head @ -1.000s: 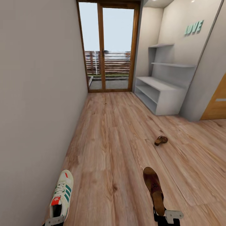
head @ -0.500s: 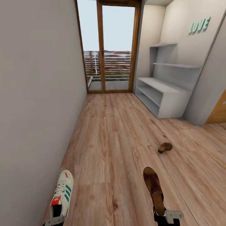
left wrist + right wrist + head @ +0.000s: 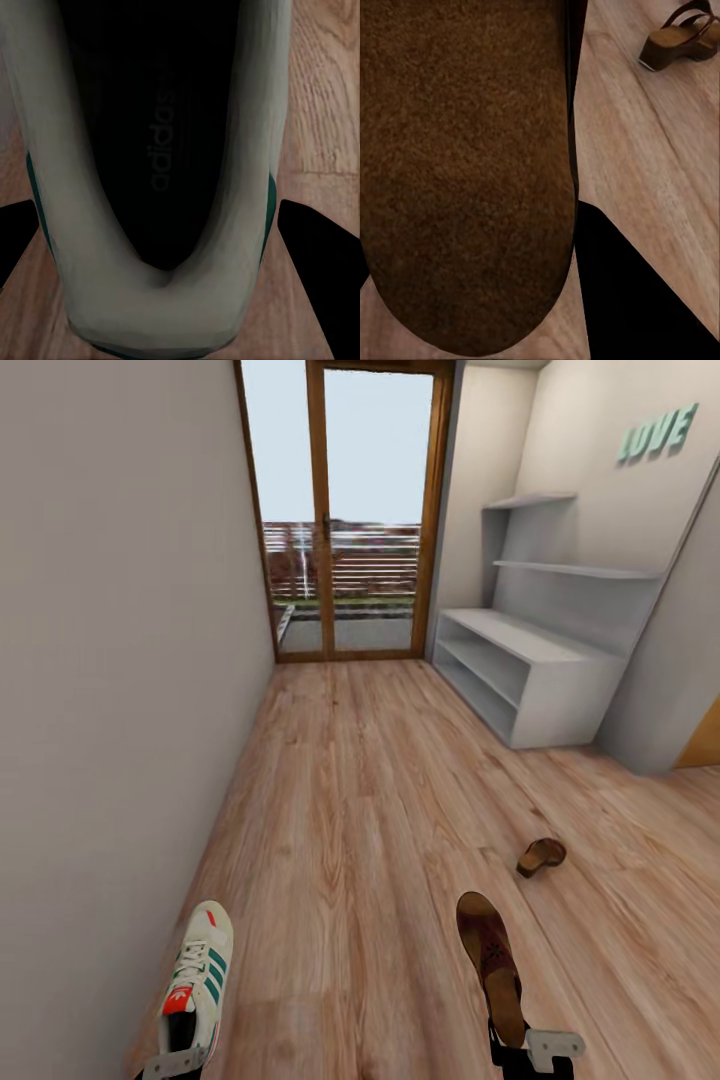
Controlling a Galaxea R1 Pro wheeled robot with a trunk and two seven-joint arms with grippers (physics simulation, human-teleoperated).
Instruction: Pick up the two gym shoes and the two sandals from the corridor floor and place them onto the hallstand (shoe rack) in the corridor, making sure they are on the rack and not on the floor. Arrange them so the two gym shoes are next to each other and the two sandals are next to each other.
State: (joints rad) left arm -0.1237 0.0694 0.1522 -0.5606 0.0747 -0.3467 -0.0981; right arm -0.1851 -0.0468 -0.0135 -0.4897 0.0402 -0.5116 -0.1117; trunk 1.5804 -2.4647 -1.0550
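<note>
Ahead, bare wood floor (image 3: 360, 780) runs between the left wall (image 3: 110, 660) and the grey shoe rack (image 3: 535, 680) at far right. Left gripper (image 3: 175, 1065) clamps a sneaker (image 3: 198, 980); right gripper (image 3: 530, 1052) clamps one sandal (image 3: 490, 960). Another sandal (image 3: 541, 855) lies loose, right of centre

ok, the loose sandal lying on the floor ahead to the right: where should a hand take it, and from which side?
Probably the heel end of the sandal on the floor, coming down from above. It lies alone on open corridor floor, sole edge low, straps arching up over the front, so the flatter back end offers a pinch across its width. Both hands are full now.
</note>
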